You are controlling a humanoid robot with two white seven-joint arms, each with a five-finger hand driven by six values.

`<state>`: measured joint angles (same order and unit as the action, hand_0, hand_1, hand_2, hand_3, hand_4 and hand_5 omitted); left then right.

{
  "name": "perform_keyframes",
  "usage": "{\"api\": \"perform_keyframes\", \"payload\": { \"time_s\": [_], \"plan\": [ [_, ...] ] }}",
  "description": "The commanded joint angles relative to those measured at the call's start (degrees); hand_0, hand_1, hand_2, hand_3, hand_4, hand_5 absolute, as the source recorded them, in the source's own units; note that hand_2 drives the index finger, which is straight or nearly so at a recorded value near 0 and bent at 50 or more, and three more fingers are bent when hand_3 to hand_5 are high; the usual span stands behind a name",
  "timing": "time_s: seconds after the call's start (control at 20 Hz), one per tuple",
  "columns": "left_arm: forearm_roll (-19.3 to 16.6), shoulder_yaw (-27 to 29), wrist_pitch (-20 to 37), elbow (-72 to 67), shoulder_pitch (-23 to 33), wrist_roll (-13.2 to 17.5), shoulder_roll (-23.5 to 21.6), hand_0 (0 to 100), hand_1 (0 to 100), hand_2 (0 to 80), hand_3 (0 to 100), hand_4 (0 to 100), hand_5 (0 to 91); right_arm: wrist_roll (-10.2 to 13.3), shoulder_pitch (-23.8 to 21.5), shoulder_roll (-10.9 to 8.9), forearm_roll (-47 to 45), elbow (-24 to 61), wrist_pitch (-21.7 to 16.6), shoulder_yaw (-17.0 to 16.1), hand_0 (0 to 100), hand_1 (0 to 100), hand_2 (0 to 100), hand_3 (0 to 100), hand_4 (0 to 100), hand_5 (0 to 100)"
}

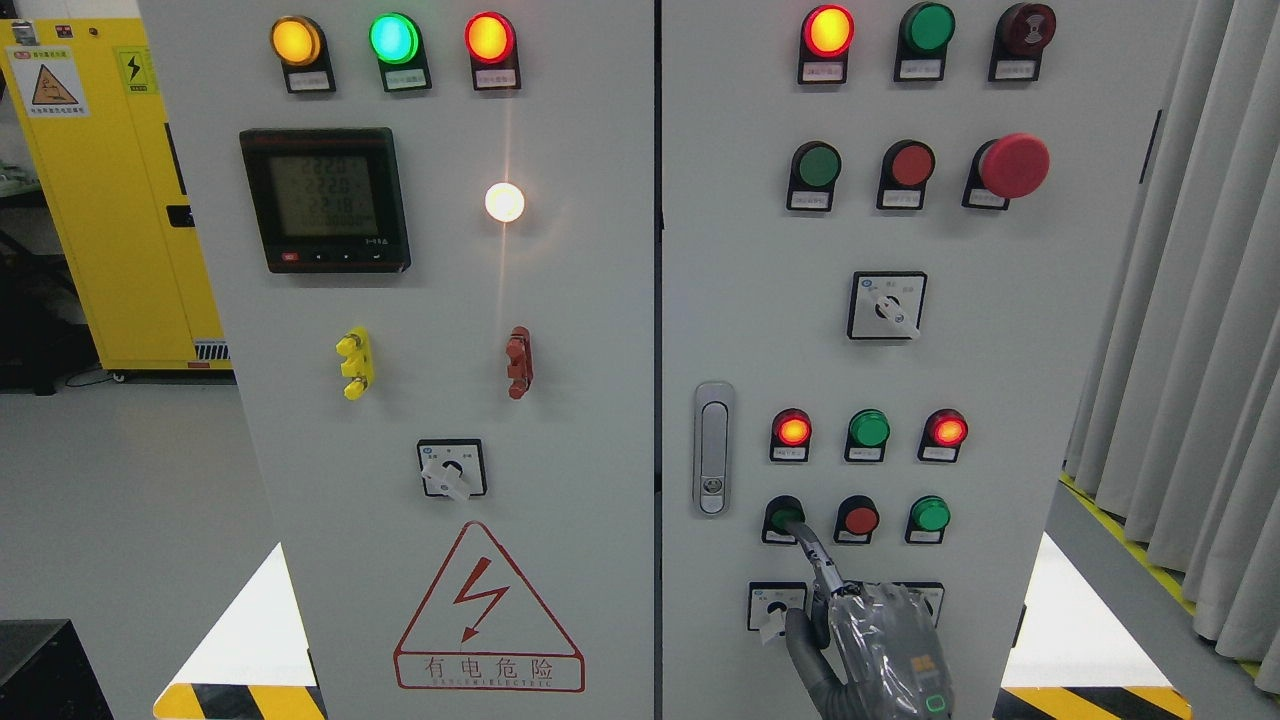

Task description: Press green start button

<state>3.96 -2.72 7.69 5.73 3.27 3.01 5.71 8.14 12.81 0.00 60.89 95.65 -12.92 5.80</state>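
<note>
The grey cabinet's right door carries a low row of three push buttons. The leftmost is a dark green button. My right hand, in a grey glove, comes up from the bottom edge right of the middle. Its index finger is stretched out and its tip touches the lower right edge of that green button. The other fingers are curled and hold nothing. The left hand is out of view.
Right of the touched button are a red button and a brighter green button. Three lamps sit above, a selector switch below, a door handle to the left. A red mushroom stop is higher up.
</note>
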Motion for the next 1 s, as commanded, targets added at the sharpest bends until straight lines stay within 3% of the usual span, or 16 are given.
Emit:
{"api": "perform_keyframes", "payload": {
  "time_s": [0.0, 0.1, 0.3, 0.35, 0.5, 0.6, 0.7, 0.8, 0.95],
  "plan": [
    [0.00, 0.00, -0.04, 0.07, -0.02, -0.02, 0.00, 12, 56, 0.0, 0, 0, 0.0, 0.91, -1.64, -0.97, -5.07, 2.87, -0.44, 0.44, 86, 97, 0, 88, 96, 99],
    [0.00, 0.00, -0.04, 0.07, -0.02, -0.02, 0.00, 12, 56, 0.0, 0, 0, 0.0, 1.35, -2.17, -0.79, -8.06, 4.18, -0.52, 0.70, 87, 96, 0, 87, 95, 98],
    [0.00, 0.00, -0.04, 0.07, -0.02, -0.02, 0.00, 12, 56, 0.0, 0, 0, 0.0, 2.32, -4.72, -0.70, -17.45, 7.52, -2.10, 3.07, 92, 96, 0, 81, 88, 87],
    [0.00, 0.00, -0.04, 0.07, -0.02, -0.02, 0.00, 12, 56, 0.0, 0, 0, 0.0, 2.23, -5.77, -0.70, -20.00, 8.40, -2.37, 4.04, 89, 94, 2, 68, 77, 78],
    [0.00, 0.00, -0.04, -0.02, -0.02, -0.02, 0.00, 12, 56, 0.0, 0, 0, 0.0, 2.06, -8.85, -0.62, -28.08, 10.78, -2.81, 6.32, 84, 91, 4, 60, 72, 71],
    [0.00, 0.00, -0.04, 0.07, -0.02, -0.02, 0.00, 12, 56, 0.0, 0, 0, 0.0, 1.97, -10.25, -0.70, -32.84, 12.18, -2.81, 6.77, 83, 84, 5, 45, 56, 57],
    [0.00, 0.00, -0.04, -0.02, -0.02, -0.02, 0.00, 12, 56, 0.0, 0, 0, 0.0, 1.88, -12.10, -0.70, -36.79, 13.94, -2.98, 6.86, 84, 83, 5, 40, 51, 52],
    [0.00, 0.00, -0.04, 0.07, -0.02, -0.02, 0.00, 12, 56, 0.0, 0, 0, 0.0, 1.88, -14.29, -0.70, -39.44, 15.00, -3.68, 7.91, 86, 81, 4, 32, 42, 40],
    [0.00, 0.00, -0.04, 0.07, -0.02, -0.02, 0.00, 12, 56, 0.0, 0, 0, 0.0, 1.88, -15.88, -0.62, -41.38, 14.91, -6.32, 8.26, 86, 79, 2, 28, 37, 34]
  ]
}}
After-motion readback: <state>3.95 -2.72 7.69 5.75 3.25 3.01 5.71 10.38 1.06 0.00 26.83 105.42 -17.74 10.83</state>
